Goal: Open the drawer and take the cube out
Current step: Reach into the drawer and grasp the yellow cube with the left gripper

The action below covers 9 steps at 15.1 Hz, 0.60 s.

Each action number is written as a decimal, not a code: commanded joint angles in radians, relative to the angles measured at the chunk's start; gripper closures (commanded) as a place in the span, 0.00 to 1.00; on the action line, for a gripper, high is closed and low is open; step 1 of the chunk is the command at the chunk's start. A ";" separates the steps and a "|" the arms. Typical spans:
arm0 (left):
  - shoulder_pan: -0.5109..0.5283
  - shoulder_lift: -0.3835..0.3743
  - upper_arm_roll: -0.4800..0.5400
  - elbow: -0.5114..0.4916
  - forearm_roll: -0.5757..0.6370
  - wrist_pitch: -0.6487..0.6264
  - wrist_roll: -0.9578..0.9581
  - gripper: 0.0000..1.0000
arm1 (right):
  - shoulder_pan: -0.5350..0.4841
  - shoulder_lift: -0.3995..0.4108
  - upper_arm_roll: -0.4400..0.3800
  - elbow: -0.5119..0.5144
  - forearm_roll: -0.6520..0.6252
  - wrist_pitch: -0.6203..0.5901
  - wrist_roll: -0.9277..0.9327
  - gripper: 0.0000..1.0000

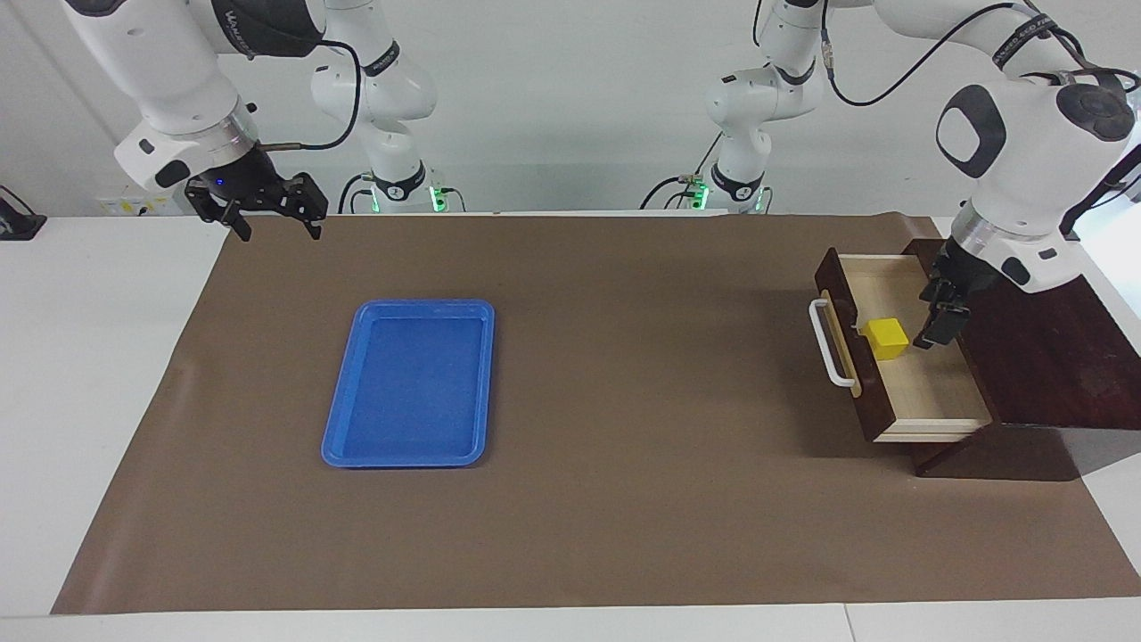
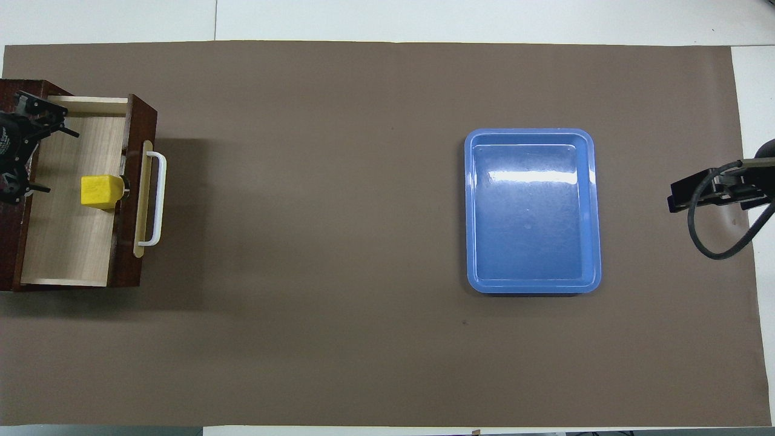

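Note:
The dark wooden drawer (image 1: 927,392) (image 2: 66,242) stands pulled out of its box (image 1: 1034,339) at the left arm's end of the table, its white handle (image 1: 829,352) (image 2: 158,200) facing the table's middle. A small yellow cube (image 1: 887,338) (image 2: 100,191) lies inside on the pale wood, close against the front panel. My left gripper (image 1: 940,321) (image 2: 53,158) hangs open over the drawer's inner end by the box edge, a short gap from the cube, holding nothing. My right gripper (image 1: 278,227) (image 2: 684,195) waits open in the air over the right arm's end of the mat.
A blue plastic tray (image 1: 426,306) (image 2: 530,131) with nothing in it lies on the brown mat toward the right arm's end. The mat covers most of the white table. The left arm's forearm leans over the box top.

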<state>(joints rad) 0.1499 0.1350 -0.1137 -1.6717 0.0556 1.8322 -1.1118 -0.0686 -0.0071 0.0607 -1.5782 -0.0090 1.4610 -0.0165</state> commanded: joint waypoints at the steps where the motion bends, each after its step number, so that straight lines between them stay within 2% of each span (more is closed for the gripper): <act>1: 0.010 -0.018 -0.003 -0.084 -0.014 0.015 -0.156 0.00 | -0.019 -0.016 0.013 -0.020 0.009 0.013 -0.011 0.00; 4: 0.028 -0.040 -0.004 -0.152 -0.013 0.103 -0.290 0.00 | -0.019 -0.016 0.013 -0.020 0.009 0.010 -0.013 0.00; 9: 0.039 -0.040 -0.004 -0.172 -0.013 0.127 -0.341 0.00 | -0.019 -0.017 0.013 -0.022 0.009 0.004 -0.022 0.00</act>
<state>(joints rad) 0.1716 0.1314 -0.1123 -1.7891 0.0555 1.9265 -1.4311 -0.0686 -0.0071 0.0608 -1.5791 -0.0091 1.4600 -0.0186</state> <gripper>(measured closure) 0.000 0.000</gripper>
